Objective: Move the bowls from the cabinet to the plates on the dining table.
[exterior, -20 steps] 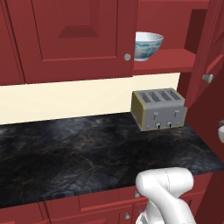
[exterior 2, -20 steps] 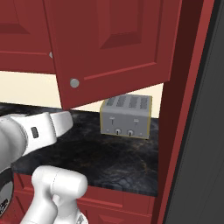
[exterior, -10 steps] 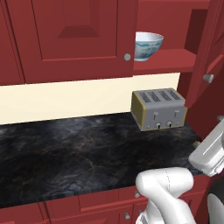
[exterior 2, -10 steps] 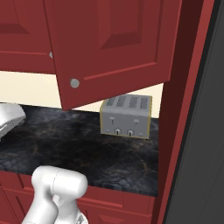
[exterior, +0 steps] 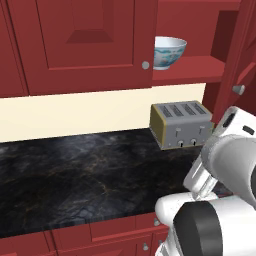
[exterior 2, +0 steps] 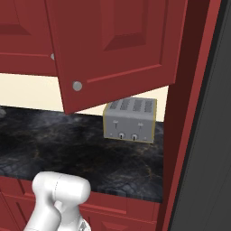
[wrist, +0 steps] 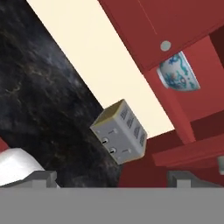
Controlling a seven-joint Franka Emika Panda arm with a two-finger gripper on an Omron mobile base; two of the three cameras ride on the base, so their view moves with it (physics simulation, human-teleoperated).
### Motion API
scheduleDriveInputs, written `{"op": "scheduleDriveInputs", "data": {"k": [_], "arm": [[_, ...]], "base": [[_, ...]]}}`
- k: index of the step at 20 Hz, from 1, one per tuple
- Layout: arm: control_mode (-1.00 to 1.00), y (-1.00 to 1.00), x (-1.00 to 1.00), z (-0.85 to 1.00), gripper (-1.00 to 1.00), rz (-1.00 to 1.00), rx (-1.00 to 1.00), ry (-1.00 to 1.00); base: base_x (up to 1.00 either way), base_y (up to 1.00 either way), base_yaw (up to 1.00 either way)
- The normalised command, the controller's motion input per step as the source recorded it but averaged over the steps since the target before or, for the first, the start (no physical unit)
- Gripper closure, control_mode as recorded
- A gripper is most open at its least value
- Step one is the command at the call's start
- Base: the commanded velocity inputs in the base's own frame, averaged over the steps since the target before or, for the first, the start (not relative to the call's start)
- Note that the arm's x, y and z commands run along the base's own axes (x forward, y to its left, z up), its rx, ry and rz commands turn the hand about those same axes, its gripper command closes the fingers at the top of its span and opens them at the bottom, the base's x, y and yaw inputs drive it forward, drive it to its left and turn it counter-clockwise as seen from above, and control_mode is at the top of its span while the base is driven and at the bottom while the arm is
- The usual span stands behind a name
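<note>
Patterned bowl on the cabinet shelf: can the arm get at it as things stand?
Probably yes. The bowl sits on the shelf with the door on its side swung open, though the closed left door covers part of it. The fingers are open and empty but low, near the toaster, so the arm must rise first.

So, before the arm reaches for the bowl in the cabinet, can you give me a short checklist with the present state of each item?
1. Cabinet door open, shelf reachable: ok.
2. Patterned bowl upright on the shelf: ok.
3. Gripper open, nothing between the fingertips: ok.
4. Gripper close to the bowl: not ok, it hangs low, well short of the shelf.
5. Toaster on the counter below the shelf, away from the bowl: ok.
6. Second bowl located: cannot tell.
</note>
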Motion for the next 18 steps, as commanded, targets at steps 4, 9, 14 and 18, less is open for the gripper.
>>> {"op": "scheduleDriveInputs", "data": {"k": [4,9,14,18], "arm": [[-1.00,0.03,0.61,0.00,-1.00,-0.11,-0.15,0.00],[-1.00,-0.09,0.68,0.01,-1.00,-0.16,-0.08,0.00],[-1.00,-0.19,0.66,0.06,-1.00,-0.18,-0.04,0.00],[-1.00,-0.25,0.58,0.07,-1.00,-0.22,-0.03,0.00]], "base": [[0.00,0.00,0.00],[0.00,0.00,0.00],[0.00,0.00,0.00],[0.00,0.00,0.00]]}}
